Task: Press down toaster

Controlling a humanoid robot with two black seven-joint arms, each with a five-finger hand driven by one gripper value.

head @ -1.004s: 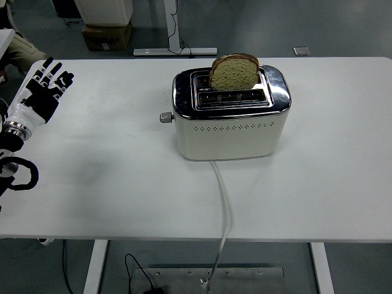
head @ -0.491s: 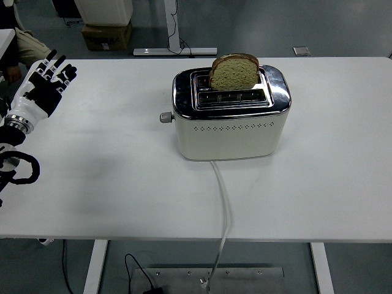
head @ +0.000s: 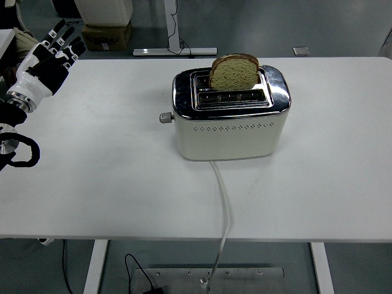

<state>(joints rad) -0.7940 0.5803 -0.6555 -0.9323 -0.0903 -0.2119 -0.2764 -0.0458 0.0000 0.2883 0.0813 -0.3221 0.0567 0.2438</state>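
Observation:
A cream and chrome toaster (head: 231, 125) stands in the middle of the white table (head: 110, 171). A slice of brown bread (head: 234, 71) sticks up out of its far slot. A small grey lever knob (head: 164, 117) juts from the toaster's left end, in its raised position. My left hand (head: 52, 55) is black and white, fingers spread and empty, raised over the table's far left corner, well left of the toaster. The right arm is out of view.
The toaster's white power cord (head: 223, 202) runs from its front over the table's near edge to the floor. A cardboard box (head: 107, 35) and a desk leg base (head: 174, 50) stand on the floor beyond the table.
My left hand has risen and moved toward the far left corner of the table, fingers still spread. The toaster, bread and lever have not moved.

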